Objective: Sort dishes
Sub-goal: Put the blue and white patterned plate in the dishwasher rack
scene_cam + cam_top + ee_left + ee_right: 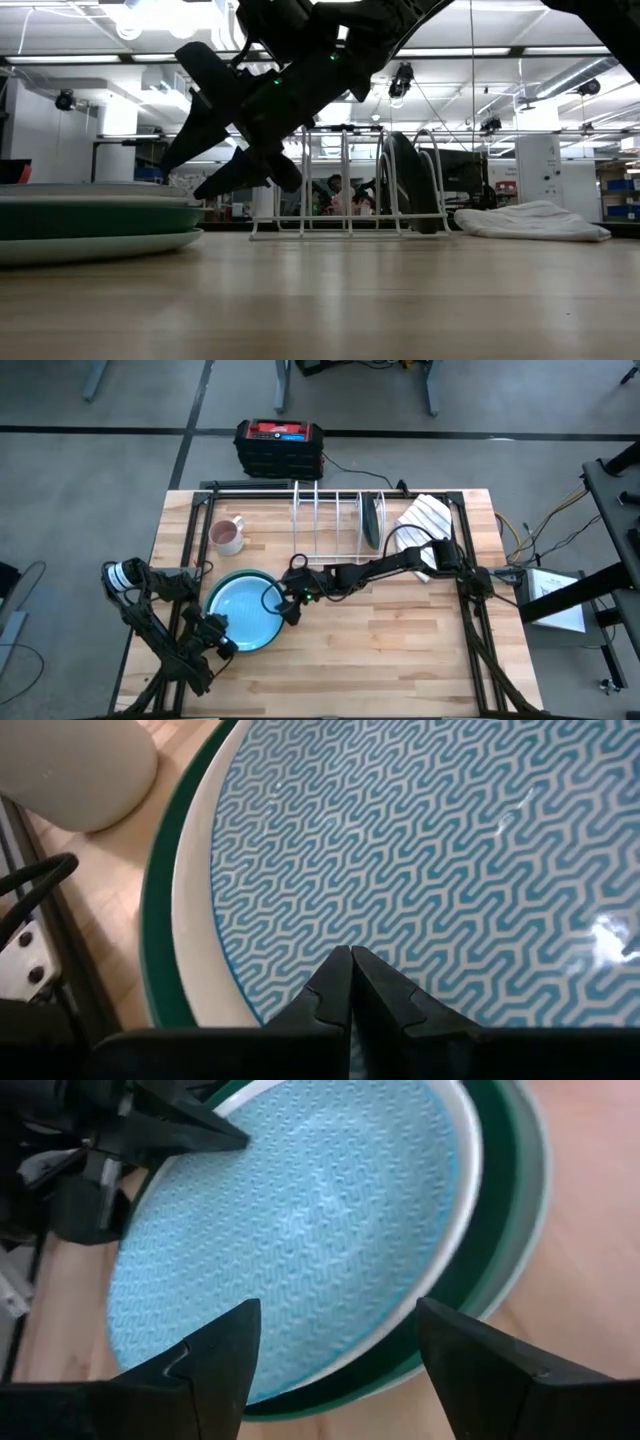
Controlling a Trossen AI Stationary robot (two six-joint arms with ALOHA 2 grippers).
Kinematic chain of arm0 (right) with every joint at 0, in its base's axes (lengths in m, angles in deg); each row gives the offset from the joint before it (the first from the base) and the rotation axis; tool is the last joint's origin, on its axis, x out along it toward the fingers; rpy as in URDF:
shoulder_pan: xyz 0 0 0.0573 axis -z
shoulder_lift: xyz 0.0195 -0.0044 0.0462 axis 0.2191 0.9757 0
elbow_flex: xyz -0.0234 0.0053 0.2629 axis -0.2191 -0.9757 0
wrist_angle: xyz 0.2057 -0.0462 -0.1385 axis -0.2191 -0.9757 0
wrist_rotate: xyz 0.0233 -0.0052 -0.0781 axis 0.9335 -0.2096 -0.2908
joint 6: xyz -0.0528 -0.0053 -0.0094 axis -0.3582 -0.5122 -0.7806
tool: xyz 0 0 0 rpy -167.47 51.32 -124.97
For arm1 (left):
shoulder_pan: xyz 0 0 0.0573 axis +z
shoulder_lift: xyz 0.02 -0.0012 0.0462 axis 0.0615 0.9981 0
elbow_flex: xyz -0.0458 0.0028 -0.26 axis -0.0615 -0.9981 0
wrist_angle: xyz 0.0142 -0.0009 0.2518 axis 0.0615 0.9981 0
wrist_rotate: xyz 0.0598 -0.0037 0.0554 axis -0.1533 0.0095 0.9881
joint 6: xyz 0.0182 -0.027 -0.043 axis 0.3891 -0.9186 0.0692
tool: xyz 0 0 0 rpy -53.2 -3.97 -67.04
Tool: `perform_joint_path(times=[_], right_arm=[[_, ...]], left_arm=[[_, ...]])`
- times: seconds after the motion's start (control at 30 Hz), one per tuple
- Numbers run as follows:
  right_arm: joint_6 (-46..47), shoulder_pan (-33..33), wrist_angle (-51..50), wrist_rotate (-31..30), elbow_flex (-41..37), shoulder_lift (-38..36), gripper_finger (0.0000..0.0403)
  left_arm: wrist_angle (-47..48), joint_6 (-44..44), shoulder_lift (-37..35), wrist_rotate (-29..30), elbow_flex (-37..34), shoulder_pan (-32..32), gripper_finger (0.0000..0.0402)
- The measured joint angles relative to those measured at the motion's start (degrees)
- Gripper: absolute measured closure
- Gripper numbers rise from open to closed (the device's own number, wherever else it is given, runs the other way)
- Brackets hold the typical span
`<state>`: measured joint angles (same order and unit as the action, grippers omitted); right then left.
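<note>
From where I stand, the nearest thing is the left gripper [228, 647], low in the lower left of the overhead view, its two dark fingers pressed together and resting on the near rim of the light blue patterned plate [243, 610] — pinning it down, I would guess, so the stack does not slide. That plate tops a stack in the left centre of the table; under it I count a white rim, a green-rimmed dish [497, 1275] and a pale one at the bottom, though the exact number is hard to fix. Just past it the right gripper [287, 607] hovers over the right-hand edge with its fingers spread wide, apparently poised to take the plate. Further up sit one small pinkish mug [228, 537], one white wire dish rack [335, 525] holding a single dark grey plate [371, 520] upright — the sorting has barely started — and one white striped cloth [425, 520].
</note>
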<state>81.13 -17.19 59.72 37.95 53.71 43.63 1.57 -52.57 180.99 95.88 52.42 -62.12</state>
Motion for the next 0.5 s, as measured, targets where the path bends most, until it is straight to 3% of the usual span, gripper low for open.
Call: perform_joint_path(times=[0.5], right_arm=[[1.9,-0.04,1.18,4.32,-0.09,1.16,0.015]], left_arm=[[-2.08,-1.45,0.07,3.76,-0.48,0.39,0.0402]])
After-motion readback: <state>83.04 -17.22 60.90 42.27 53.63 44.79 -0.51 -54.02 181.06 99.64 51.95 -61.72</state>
